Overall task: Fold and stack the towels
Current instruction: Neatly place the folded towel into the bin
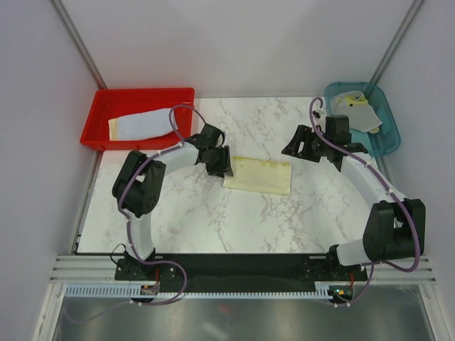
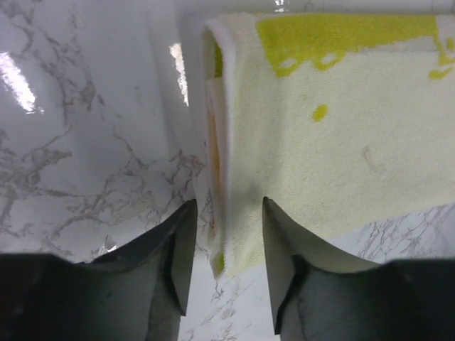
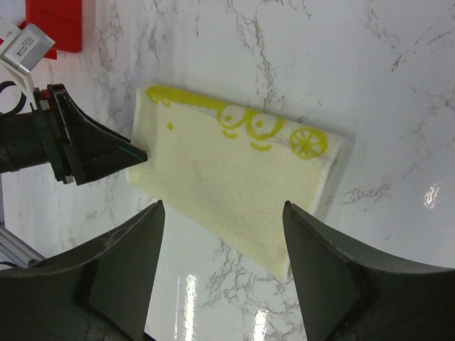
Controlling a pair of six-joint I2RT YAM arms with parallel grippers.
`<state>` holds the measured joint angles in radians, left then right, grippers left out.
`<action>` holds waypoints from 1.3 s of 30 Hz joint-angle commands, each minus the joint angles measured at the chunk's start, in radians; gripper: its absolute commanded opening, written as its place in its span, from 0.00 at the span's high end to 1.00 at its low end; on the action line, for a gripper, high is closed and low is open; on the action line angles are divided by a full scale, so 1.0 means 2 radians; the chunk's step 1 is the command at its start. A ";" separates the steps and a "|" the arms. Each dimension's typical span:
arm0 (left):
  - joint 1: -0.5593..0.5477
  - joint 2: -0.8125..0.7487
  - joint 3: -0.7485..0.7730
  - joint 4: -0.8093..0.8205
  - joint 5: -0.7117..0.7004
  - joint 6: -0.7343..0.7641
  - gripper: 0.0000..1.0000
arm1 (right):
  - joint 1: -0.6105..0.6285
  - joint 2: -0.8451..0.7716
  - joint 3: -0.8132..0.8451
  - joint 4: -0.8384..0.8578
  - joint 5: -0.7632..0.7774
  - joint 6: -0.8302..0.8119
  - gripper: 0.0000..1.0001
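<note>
A folded cream-yellow towel [image 1: 258,175] with a yellow-green print lies flat on the marble table [image 1: 256,220]. It also shows in the left wrist view [image 2: 341,128] and the right wrist view [image 3: 227,177]. My left gripper [image 1: 222,165] is low at the towel's left edge, open, with the layered edge lying between its fingers [image 2: 227,206]; it also shows in the right wrist view [image 3: 106,153]. My right gripper [image 1: 295,148] is open and empty, raised just past the towel's right end [image 3: 222,207]. A folded pale lavender-blue towel [image 1: 142,126] lies in the red tray [image 1: 142,92].
The red tray stands at the back left. A teal bin [image 1: 387,135] at the back right holds a crumpled cloth with a yellow print [image 1: 359,114]. White walls close in the back and both sides.
</note>
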<state>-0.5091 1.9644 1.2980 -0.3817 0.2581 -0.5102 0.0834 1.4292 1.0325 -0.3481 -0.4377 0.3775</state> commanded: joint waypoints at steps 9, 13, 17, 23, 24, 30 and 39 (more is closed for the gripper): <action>-0.001 0.022 0.033 -0.024 -0.037 -0.006 0.41 | 0.003 -0.022 0.006 0.013 -0.010 -0.004 0.24; -0.002 0.035 0.039 -0.021 -0.020 -0.013 0.42 | 0.001 -0.020 0.003 0.012 -0.008 -0.008 0.24; -0.005 0.038 0.037 -0.018 -0.011 -0.017 0.43 | 0.003 -0.017 0.001 0.013 -0.007 -0.008 0.24; -0.005 0.046 0.035 -0.017 0.000 -0.020 0.52 | 0.003 -0.017 0.003 0.013 -0.008 -0.008 0.24; -0.005 0.049 0.038 -0.018 0.005 -0.019 0.54 | 0.001 -0.017 0.004 0.014 -0.009 -0.007 0.24; -0.005 0.067 0.055 -0.019 0.014 -0.014 0.88 | 0.002 -0.017 0.000 0.015 -0.013 -0.006 0.24; -0.003 0.030 0.117 -0.067 -0.042 0.010 0.98 | 0.001 -0.040 -0.008 0.018 -0.017 -0.004 0.24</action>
<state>-0.5121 2.0602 1.4502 -0.4629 0.2588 -0.5335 0.0834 1.3994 1.0161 -0.3454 -0.4545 0.3710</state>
